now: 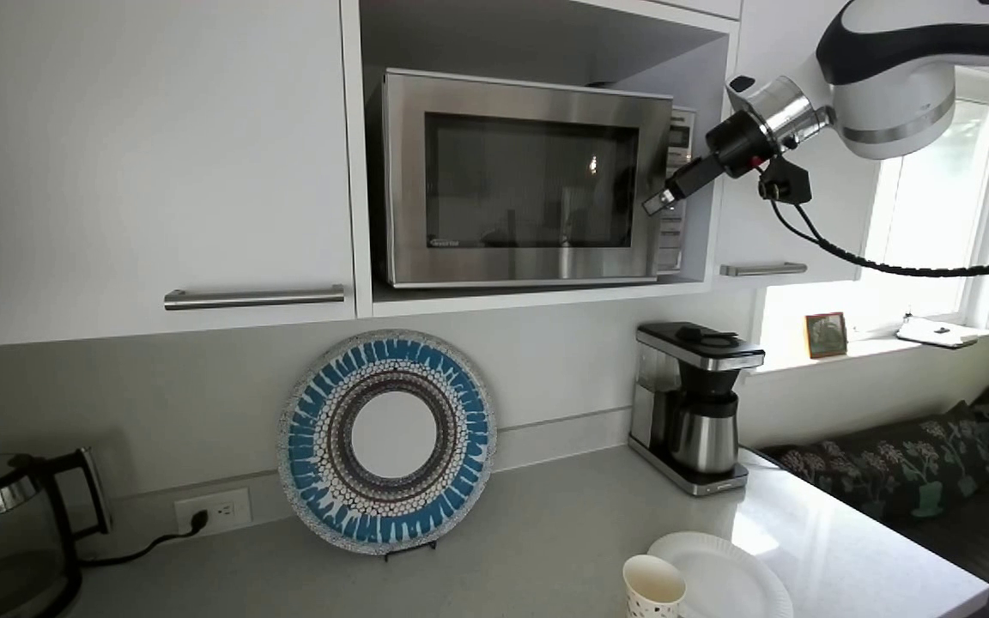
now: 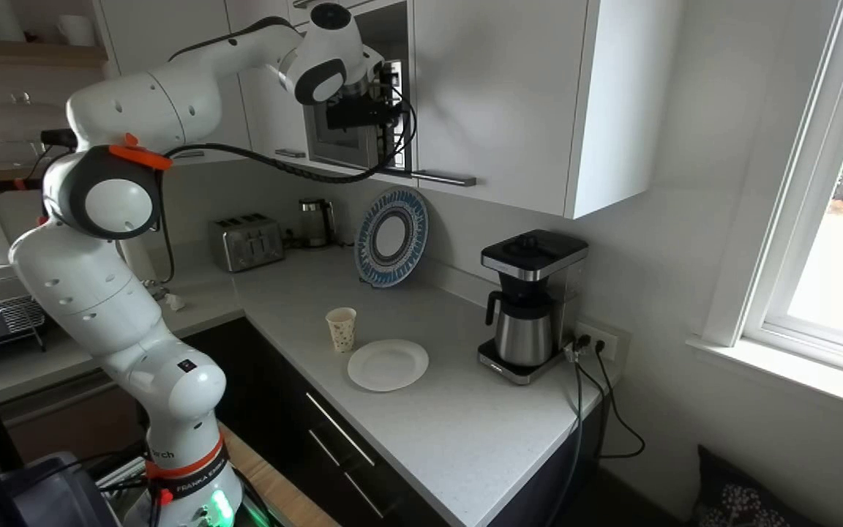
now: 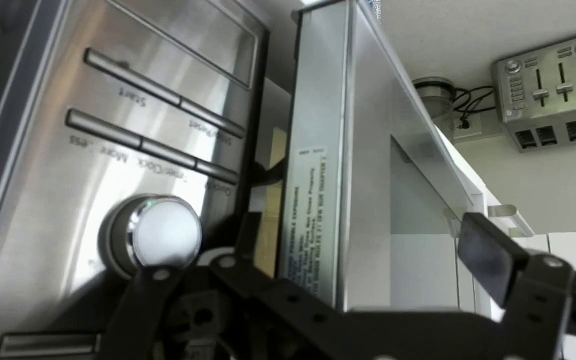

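- The ajar microwave door is being framed between the wide-spread jaws of the gripper; nothing is being gripped.
- Edge scraping is being risked by a misangled finger.
- Beside that finger, the control knob is being exposed to accidental turning through drift.

1. The control panel reads "Start", "Stop/Reset", "More" and "Timer/Clock", upside down.
2. The door-edge label includes "EXPOSURE" and "Does Not Close Properly"; much is blurred.
3. The microwave door carries "Inverter".
4. The robot's base band reads "FRANKA"; the following letters are unclear.
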### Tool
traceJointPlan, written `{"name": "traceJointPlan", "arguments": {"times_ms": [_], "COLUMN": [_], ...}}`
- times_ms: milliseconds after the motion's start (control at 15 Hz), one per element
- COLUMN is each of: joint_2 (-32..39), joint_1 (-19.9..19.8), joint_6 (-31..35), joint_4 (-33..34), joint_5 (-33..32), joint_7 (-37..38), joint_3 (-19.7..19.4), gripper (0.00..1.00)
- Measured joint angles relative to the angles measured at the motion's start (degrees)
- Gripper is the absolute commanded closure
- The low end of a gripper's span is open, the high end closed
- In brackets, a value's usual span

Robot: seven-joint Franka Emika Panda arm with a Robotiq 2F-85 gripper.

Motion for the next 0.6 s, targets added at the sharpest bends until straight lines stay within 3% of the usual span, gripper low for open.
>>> {"name": "traceJointPlan", "arguments": {"times_ms": [600], "joint_2": [0.18], "joint_1": [-0.08], "joint_6": [-7.67], "joint_4": [0.28], "joint_5": [0.36], "joint_7": [3.21], "joint_3": [-0.14], "gripper": [0.00]}}
